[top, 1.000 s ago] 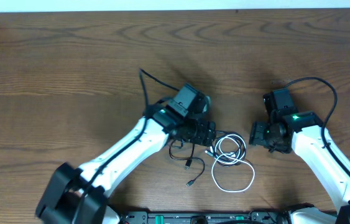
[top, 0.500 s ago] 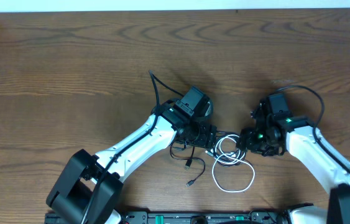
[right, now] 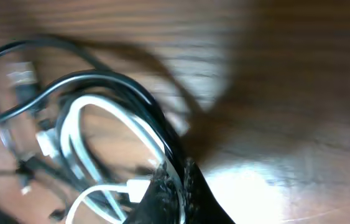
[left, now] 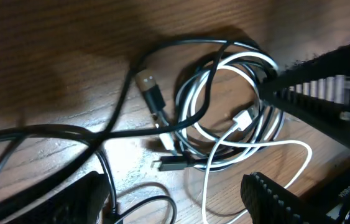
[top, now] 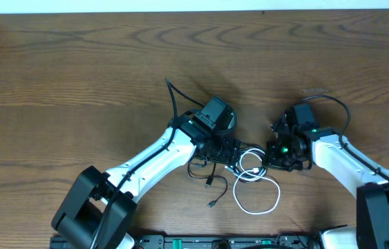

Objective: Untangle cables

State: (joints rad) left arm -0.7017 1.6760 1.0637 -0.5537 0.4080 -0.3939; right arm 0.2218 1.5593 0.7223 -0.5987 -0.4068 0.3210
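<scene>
- right gripper (top: 271, 153): its fingers (right: 162, 198) are pressed together into one dark wedge in the right wrist view; strands of the cables (top: 253, 173) run in between the tips, so it is clamped on the right edge of the coil
- left gripper (top: 230, 155): fingers (left: 274, 196) spread apart, low over the wood, one either side of the strands on the left of the bunch; nothing is pinched between them
- the two grippers face each other across the bunch, close together; the right one's ribbed pad (left: 311, 92) touches the coil in the left wrist view
- the cables lie between the arms on the table (top: 77, 69), near its front edge, wound together in a small round coil
- white cable (top: 258, 210): one wide loop trails out toward the front edge; its plug (left: 244, 118) sits inside the coil
- black cable (top: 195, 168): loose strands spill left of the coil; one plug (left: 151, 93) lies just beside the coil's left edge
</scene>
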